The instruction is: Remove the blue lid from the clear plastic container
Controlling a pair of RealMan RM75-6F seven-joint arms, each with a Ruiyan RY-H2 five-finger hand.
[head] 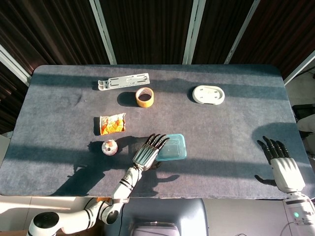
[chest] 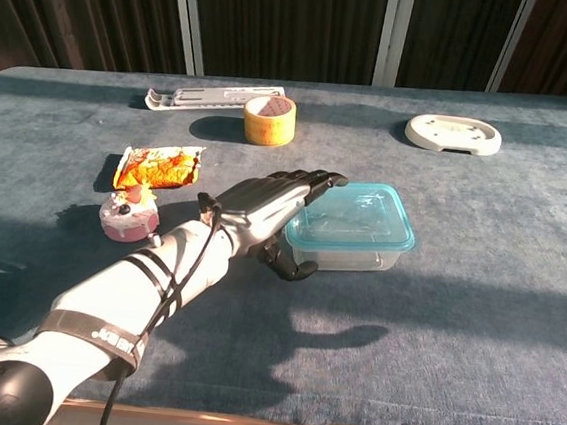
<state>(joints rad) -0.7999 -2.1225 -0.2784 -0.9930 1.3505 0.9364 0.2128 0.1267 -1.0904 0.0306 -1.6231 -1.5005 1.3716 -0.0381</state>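
The clear plastic container (chest: 352, 251) with its blue lid (head: 174, 147) (chest: 359, 211) on top stands near the table's front middle. My left hand (head: 150, 151) (chest: 274, 205) lies at the container's left end, fingers stretched out flat over the lid's left edge and thumb low against the container's left wall. It grips nothing that I can see. My right hand (head: 281, 159) hangs far off at the table's front right corner, fingers spread, holding nothing; the chest view does not show it.
A small pink cupcake-like object (head: 109, 146) (chest: 129, 216) and an orange snack packet (head: 112, 123) (chest: 156, 169) lie left of my left arm. A tape roll (head: 144, 97) (chest: 269, 119), a white bracket (head: 123, 81) and a white oval dish (head: 208, 94) (chest: 453, 134) sit further back.
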